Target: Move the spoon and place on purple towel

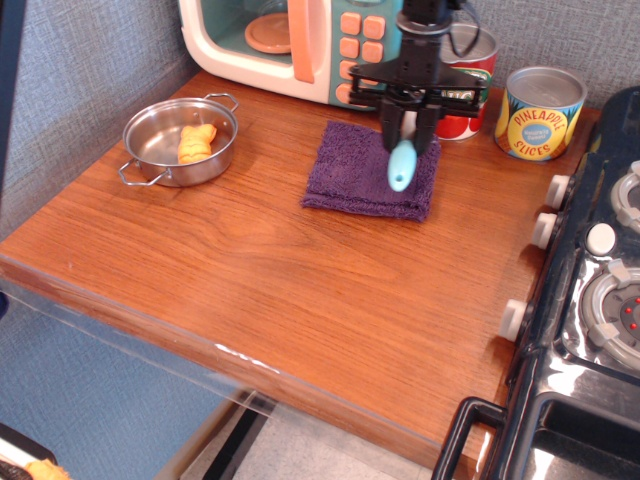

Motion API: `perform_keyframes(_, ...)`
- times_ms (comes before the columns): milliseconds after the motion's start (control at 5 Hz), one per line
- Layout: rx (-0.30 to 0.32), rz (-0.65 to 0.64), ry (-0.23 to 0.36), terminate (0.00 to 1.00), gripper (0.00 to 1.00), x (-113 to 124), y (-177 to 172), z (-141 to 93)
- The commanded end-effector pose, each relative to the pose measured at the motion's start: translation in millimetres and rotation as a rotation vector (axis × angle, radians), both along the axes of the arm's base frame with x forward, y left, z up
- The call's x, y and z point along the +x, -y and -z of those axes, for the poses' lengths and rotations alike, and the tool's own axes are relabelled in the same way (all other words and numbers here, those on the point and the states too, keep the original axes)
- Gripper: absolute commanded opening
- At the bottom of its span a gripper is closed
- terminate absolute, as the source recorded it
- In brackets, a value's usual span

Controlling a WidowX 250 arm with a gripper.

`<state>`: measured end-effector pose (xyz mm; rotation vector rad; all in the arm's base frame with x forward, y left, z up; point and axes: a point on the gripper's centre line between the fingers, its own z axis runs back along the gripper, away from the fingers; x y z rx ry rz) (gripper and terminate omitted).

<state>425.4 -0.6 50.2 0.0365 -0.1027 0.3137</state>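
This is a play kitchen set up as a robot test bench. A wooden counter point(300, 270) stands against a grey textured wall point(80, 70). At the back sits a toy microwave point(300, 45) in pastel teal and cream with orange buttons. A black toy stove point(590, 300) with knobs and burners adjoins the counter on the right. Two cans stand near the wall, one labelled pineapple slices point(540, 112). A small steel pan point(180, 140) holds a piece of yellow toy food point(196, 143).

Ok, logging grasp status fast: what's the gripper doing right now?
Gripper: closed on the spoon, above the purple towel.
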Motion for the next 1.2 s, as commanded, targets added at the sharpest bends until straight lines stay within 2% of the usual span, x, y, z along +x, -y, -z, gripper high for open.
perform_keyframes(0,0.011,-0.082,0.023,0.00,0.00,7,-28,-22)
perform_keyframes(200,0.010,-0.068,0.001,0.00,0.00,4,-24,-22)
perform_keyframes(400,0.012,-0.044,-0.008,0.00,1.00,0,-19,-23)
perform_keyframes(800,0.009,0.000,-0.004,0.00,1.00,-12,-6,-29)
perform_keyframes(1000,0.000,0.047,0.053,0.00,1.00,-22,-1,-43)
